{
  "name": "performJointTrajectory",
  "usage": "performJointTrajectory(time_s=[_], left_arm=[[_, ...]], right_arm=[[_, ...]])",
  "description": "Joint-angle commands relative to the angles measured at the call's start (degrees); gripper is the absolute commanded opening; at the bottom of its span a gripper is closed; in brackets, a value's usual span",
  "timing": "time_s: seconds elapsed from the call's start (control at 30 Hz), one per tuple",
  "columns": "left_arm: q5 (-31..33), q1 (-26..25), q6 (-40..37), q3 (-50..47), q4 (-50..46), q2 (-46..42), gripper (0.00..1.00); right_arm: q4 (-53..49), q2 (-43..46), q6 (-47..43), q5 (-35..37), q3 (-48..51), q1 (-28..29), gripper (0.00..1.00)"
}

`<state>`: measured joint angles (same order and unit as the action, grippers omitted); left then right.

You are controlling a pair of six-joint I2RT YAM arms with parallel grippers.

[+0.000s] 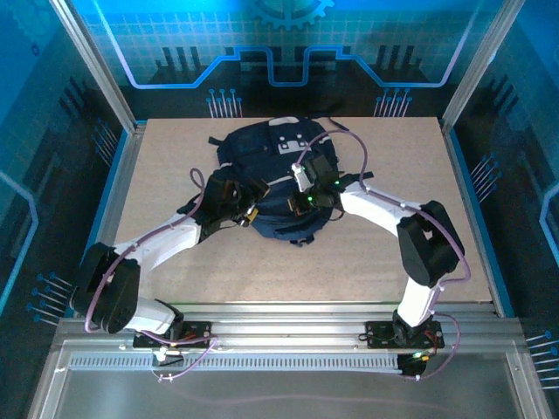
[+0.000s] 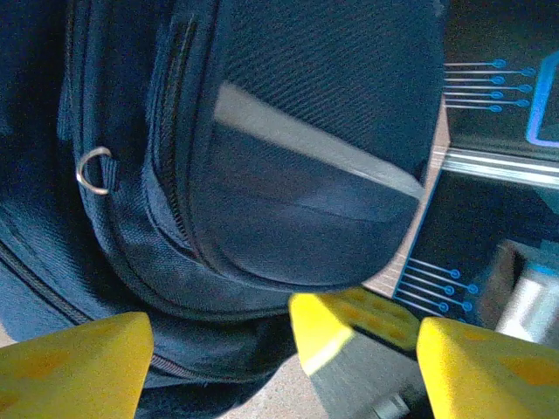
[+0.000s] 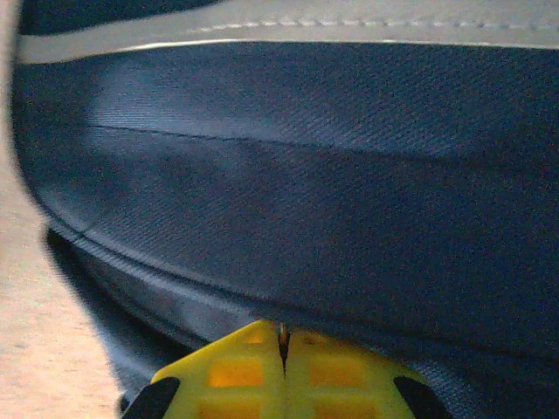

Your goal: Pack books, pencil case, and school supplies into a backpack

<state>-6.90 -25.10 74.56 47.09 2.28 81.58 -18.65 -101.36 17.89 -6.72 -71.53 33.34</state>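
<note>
Left arm (image 1: 166, 240) stretches from lower left; my left gripper (image 2: 279, 371) spread beside backpack (image 1: 271, 144). Right arm (image 1: 384, 209) bends in from lower right; my right gripper (image 3: 281, 349) pressed together at fabric edge. Backpack upper-centre on table (image 1: 175, 157), long axis up-down frame.

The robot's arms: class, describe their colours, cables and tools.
Both the left arm and right arm have white shells, black joints and looping purple cables. The left tool and right tool have yellow fingers; the right's show a moulded grid.
</note>
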Motion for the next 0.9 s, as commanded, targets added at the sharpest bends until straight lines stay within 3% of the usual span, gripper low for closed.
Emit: performJointTrajectory(time_s=[0.0, 0.27, 0.5, 0.57, 0.77, 0.87], left_arm=[[2.8, -0.8, 3.8, 1.1, 1.2, 2.3, 0.8], [6.5, -0.8, 5.1, 0.5, 6.4, 7.0, 0.8], [7.5, 0.5, 3.8, 2.3, 11.4, 10.6, 0.7], [8.1, 1.7, 2.9, 2.3, 12.7, 11.3, 0.59], [6.4, 4.9, 0.9, 1.4, 15.7, 12.0, 0.0], [4.6, 5.9, -0.8, 1.2, 15.2, 11.2, 0.0]], right_arm=[[5.8, 4.9, 5.1, -7.0, 1.2, 2.2, 0.0], [3.9, 6.6, 4.9, -7.9, 2.7, 2.8, 0.0], [1.9, 6.3, 3.0, -8.9, 3.9, 3.0, 0.0], [1.3, 6.4, 2.6, -8.8, 4.3, 3.2, 0.0], [-1.7, 7.4, -0.2, -5.7, 5.6, 3.3, 0.0], [-5.8, 7.5, -4.9, 1.3, 5.3, 3.0, 0.0]])
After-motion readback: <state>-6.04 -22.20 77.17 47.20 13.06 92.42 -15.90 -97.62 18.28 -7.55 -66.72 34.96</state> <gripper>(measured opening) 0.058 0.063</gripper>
